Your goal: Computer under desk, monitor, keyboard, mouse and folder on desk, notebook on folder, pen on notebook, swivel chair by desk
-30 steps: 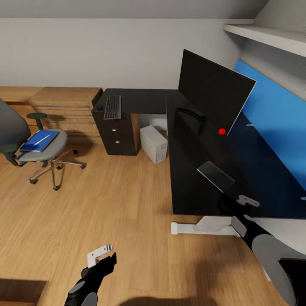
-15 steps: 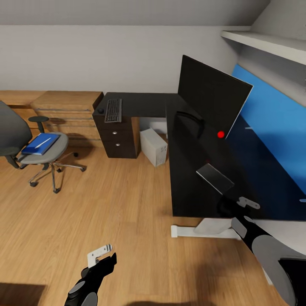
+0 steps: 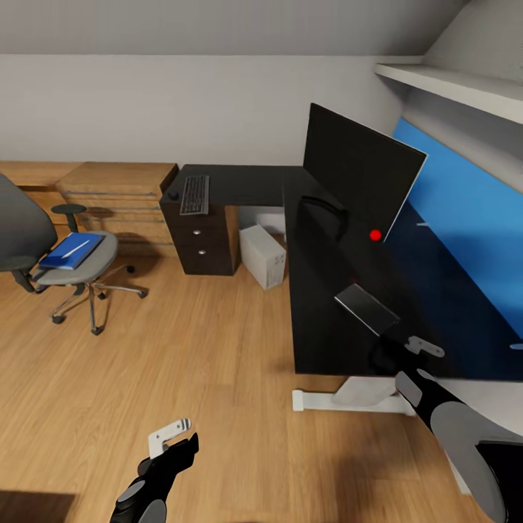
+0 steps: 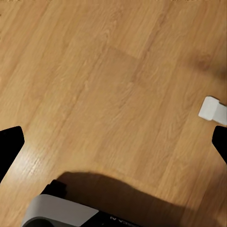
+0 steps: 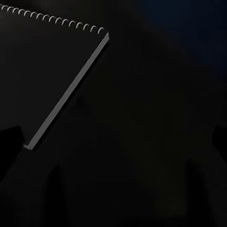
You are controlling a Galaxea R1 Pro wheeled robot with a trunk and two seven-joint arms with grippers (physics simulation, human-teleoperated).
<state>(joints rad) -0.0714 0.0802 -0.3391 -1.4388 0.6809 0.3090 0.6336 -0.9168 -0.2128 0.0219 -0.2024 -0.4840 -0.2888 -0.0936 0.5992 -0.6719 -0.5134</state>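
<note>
From the head camera, the monitor point(image 3: 357, 168) is standing on the black desk point(image 3: 247, 181), the keyboard point(image 3: 195, 195) and mouse point(image 3: 172, 195) lying over the drawer unit, the computer point(image 3: 263, 256) sitting underneath. The blue folder point(image 3: 70, 250), a pen point(image 3: 75, 246) on it, is resting on the swivel chair point(image 3: 69, 265). The notebook point(image 3: 367, 308) is lying near the right gripper point(image 3: 423, 346).

The left wrist camera is showing the left gripper point(image 4: 113, 142) hanging spread wide over wooden floor point(image 4: 109, 85).

The right wrist camera is showing the notebook's spiral edge point(image 5: 56, 21), the fingers parted.
</note>
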